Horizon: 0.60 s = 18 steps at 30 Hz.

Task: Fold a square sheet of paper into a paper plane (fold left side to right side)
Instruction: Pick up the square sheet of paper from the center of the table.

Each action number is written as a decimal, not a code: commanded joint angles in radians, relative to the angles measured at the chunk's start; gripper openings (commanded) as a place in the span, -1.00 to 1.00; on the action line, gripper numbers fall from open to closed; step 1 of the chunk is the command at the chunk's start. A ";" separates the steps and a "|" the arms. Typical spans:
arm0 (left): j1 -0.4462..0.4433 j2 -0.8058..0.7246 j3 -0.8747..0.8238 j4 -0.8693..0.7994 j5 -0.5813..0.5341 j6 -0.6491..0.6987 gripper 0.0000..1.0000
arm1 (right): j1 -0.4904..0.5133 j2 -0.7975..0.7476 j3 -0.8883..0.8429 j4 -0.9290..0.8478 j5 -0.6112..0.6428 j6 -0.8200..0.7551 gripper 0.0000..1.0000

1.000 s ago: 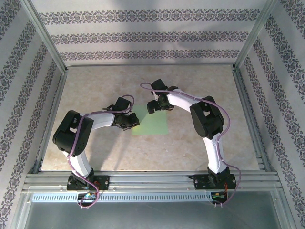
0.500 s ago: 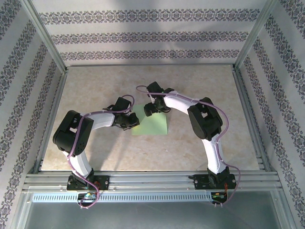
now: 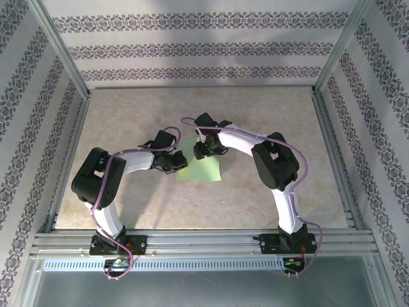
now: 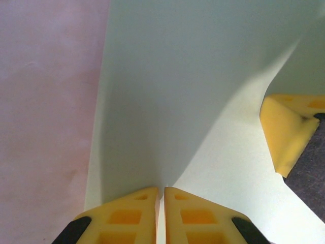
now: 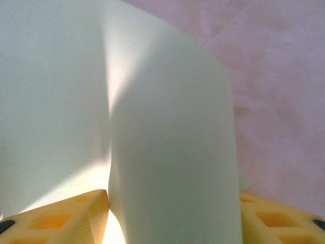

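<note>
Narrowed from wide around a lifted curl of the sheet of paper (image 3: 208,170), firm hold not discernible, the right pincer (image 5: 172,201) is brought nearer the clenched left pincer (image 4: 160,195), by which that sheet is pinned to the table (image 3: 128,115), so folding is judged begun.

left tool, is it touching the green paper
Touching: the left wrist view shows the shut left tool pressed onto the paper, its shadow meeting it with no gap.
</note>
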State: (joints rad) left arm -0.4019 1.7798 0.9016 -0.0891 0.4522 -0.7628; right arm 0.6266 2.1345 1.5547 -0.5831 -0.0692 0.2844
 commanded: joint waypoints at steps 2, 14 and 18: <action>0.000 0.026 -0.006 0.002 -0.004 0.008 -0.71 | 0.012 -0.034 -0.011 -0.034 -0.045 0.015 0.03; 0.008 -0.157 -0.066 0.066 -0.089 0.040 -0.44 | -0.035 -0.152 -0.103 -0.007 -0.190 -0.005 -0.39; 0.031 -0.245 -0.097 0.065 -0.119 0.086 -0.37 | -0.074 -0.238 -0.178 0.049 -0.300 0.008 -0.43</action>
State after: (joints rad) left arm -0.3927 1.5898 0.8238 -0.0574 0.3782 -0.7326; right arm 0.5800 1.9694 1.4166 -0.5720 -0.2646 0.2855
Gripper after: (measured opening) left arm 0.310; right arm 0.288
